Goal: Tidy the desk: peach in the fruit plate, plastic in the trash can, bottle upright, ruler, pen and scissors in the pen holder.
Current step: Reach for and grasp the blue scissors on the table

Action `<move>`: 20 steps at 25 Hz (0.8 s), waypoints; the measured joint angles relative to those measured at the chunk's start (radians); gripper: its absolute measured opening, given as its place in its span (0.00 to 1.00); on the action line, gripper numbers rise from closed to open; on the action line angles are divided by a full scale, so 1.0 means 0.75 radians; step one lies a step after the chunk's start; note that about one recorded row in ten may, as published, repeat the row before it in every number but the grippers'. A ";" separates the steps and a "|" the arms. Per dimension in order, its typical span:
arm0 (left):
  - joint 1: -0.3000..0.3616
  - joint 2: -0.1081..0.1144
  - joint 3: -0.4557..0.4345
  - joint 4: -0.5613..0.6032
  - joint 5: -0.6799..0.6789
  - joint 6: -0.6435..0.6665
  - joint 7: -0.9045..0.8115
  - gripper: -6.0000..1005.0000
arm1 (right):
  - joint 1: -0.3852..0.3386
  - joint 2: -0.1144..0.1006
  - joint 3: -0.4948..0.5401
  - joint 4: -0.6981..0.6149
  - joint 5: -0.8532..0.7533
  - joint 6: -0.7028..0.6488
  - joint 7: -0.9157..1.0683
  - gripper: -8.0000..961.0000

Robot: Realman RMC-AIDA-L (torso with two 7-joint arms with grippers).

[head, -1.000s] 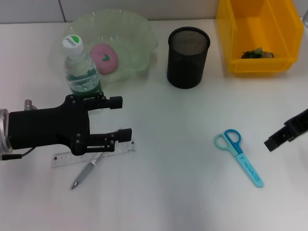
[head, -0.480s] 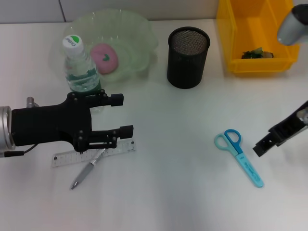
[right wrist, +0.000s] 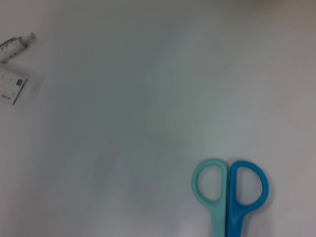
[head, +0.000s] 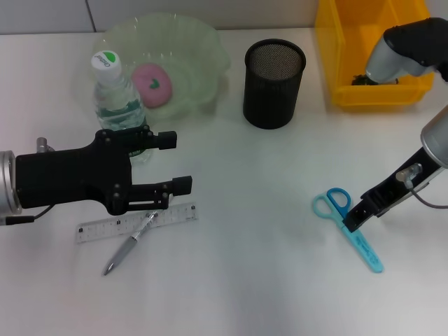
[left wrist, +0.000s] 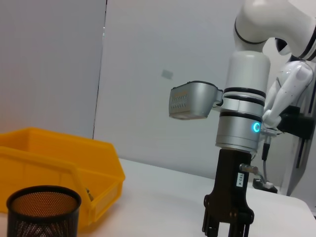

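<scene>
On the left of the bench [head: 231, 280] the bottle [head: 117, 98] stands upright and the peach [head: 152, 85] lies in the fruit plate [head: 203, 49] behind it, so those two steps look done. The ruler [head: 136, 222] and pen [head: 128, 246] lie flat on the bench, with the left gripper [head: 176, 162] hovering well above the ruler, its jaws spread and empty. The pen holder [head: 274, 83] in the middle looks empty. To the right, the scissors [head: 347, 226] lie on the bench; the right gripper [head: 353, 219] is over their shaft, and its jaws are part open. The yellow trash can [head: 371, 49] holds some scrap, likely the plastic. Compared with a second ago, the right arm has swung inward from the edge onto the scissors, while the left gripper has stayed roughly where it was
</scene>
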 joint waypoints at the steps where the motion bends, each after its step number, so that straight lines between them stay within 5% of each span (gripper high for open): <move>1: 0.000 0.001 0.000 0.000 0.000 -0.005 0.000 0.77 | 0.000 0.000 -0.005 0.011 0.000 0.008 0.001 0.65; 20: -0.002 0.000 0.003 0.000 -0.004 -0.034 0.000 0.77 | 0.004 0.000 -0.129 0.054 -0.002 0.108 0.043 0.65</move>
